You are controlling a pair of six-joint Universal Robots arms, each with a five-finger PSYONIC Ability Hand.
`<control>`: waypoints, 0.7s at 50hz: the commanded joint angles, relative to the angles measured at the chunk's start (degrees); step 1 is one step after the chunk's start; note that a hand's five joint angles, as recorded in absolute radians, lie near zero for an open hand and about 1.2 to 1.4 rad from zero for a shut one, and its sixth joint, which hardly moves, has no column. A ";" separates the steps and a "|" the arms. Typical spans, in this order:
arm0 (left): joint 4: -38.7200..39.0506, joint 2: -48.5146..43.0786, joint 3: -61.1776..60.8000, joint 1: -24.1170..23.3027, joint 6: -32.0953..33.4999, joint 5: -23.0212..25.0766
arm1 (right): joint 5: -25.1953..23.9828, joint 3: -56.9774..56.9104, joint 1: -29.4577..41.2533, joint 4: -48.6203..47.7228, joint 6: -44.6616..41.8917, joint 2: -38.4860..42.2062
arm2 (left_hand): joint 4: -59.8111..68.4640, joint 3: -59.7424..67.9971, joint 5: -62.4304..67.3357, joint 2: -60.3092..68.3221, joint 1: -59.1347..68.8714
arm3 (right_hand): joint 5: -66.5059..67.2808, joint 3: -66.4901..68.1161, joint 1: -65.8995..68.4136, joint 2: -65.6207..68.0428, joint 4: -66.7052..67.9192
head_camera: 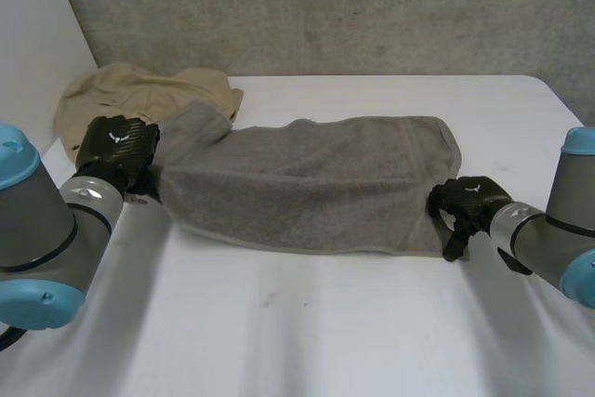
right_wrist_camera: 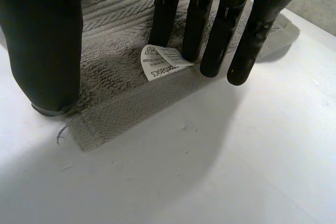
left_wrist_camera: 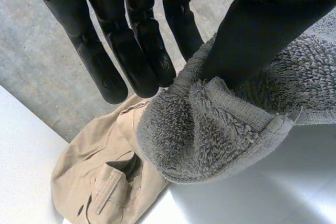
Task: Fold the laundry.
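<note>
A grey towel point(head_camera: 307, 183) lies spread across the white table point(head_camera: 325, 323). My left hand point(head_camera: 116, 146) is at the towel's left end and holds that corner a little off the table. In the left wrist view, the thumb pinches the towel's edge point(left_wrist_camera: 210, 129) against the straight fingers point(left_wrist_camera: 134, 51). My right hand point(head_camera: 469, 200) is at the towel's near right corner. In the right wrist view, its fingers point(right_wrist_camera: 199, 14) are straight, with their tips on the towel point(right_wrist_camera: 121, 35) beside a white care label point(right_wrist_camera: 160, 62). The thumb rests apart from them, near the corner.
A beige garment point(head_camera: 139, 90) lies crumpled at the table's far left corner, behind my left hand, and below the held towel corner in the left wrist view point(left_wrist_camera: 100, 177). A grey concrete wall point(head_camera: 372, 6) stands behind the table.
</note>
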 commanded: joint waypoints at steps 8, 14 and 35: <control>0.00 0.00 -0.09 0.11 -0.79 0.00 | 0.15 -2.39 1.20 0.06 0.01 1.66 | 11.20 11.84 14.04 11.39 14.96 | 10.40 7.65 12.57 7.88 7.81; 0.00 0.00 0.00 0.38 -2.02 0.09 | 0.15 -2.65 1.29 -0.11 0.10 1.66 | 11.20 11.84 14.04 11.39 14.96 | 38.24 35.49 40.41 35.72 35.65; -10.96 7.20 -4.12 -0.24 -0.71 0.17 | 1.03 -3.45 -0.73 17.01 -15.88 -12.75 | 11.20 11.84 14.04 11.39 14.96 | 47.18 44.44 49.36 44.66 44.60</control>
